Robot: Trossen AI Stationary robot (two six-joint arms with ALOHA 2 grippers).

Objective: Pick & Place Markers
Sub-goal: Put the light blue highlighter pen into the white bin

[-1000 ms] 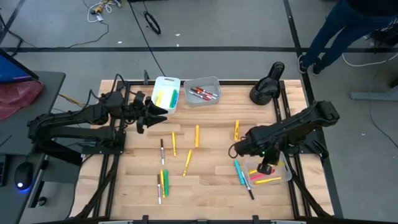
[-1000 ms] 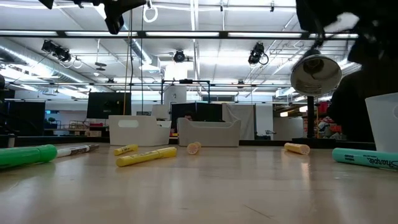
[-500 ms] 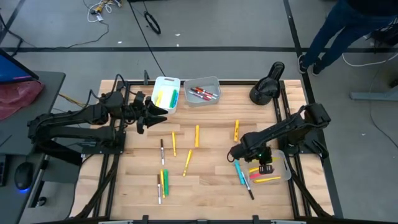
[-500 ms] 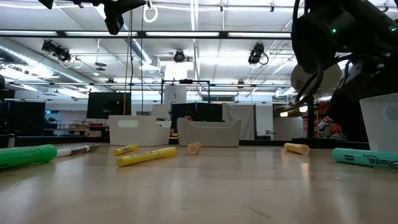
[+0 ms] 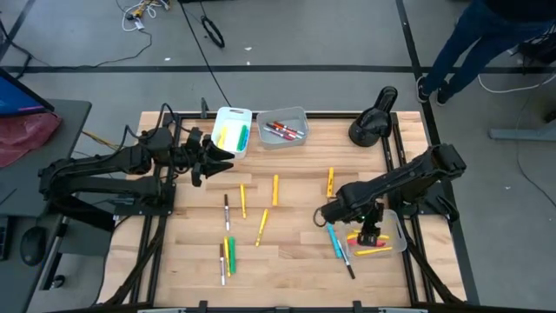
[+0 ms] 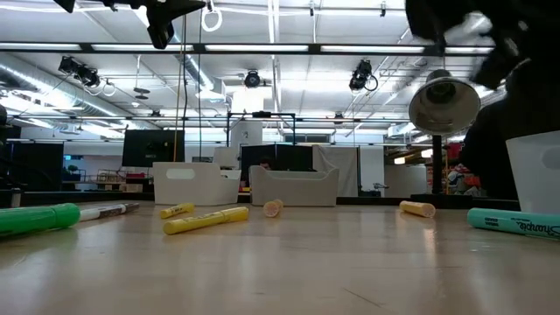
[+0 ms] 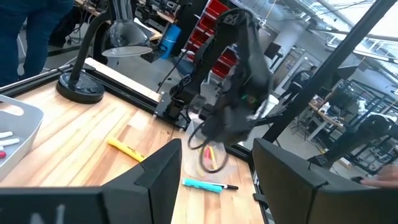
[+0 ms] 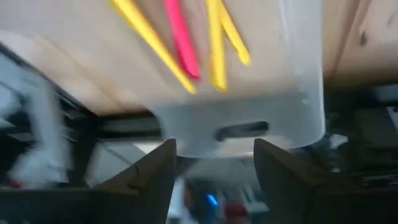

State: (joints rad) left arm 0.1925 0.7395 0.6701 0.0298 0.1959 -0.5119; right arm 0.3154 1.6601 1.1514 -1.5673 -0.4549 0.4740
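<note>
Markers lie scattered on the wooden table: yellow ones (image 5: 275, 189), a green one (image 5: 231, 252), white ones (image 5: 227, 211) and a blue one (image 5: 333, 241). My right gripper (image 5: 368, 235) hovers open over the clear bin (image 8: 298, 93) at the table's right. That bin holds yellow markers (image 8: 217, 43) and a red marker (image 8: 181, 40), which lie on its floor. My left gripper (image 5: 228, 158) waits open above the table's far left, beside the white bin (image 5: 232, 130); its fingers (image 7: 155, 180) have nothing between them.
A white bin with yellow and green markers and a grey bin (image 5: 282, 128) with red markers stand at the far edge. A black desk lamp (image 5: 372, 122) stands at the far right corner. A person's legs (image 5: 473, 43) show beyond the table.
My right arm dipped lower over the clear bin at the table's right half a second ago and has come back up. My left arm has kept still.
</note>
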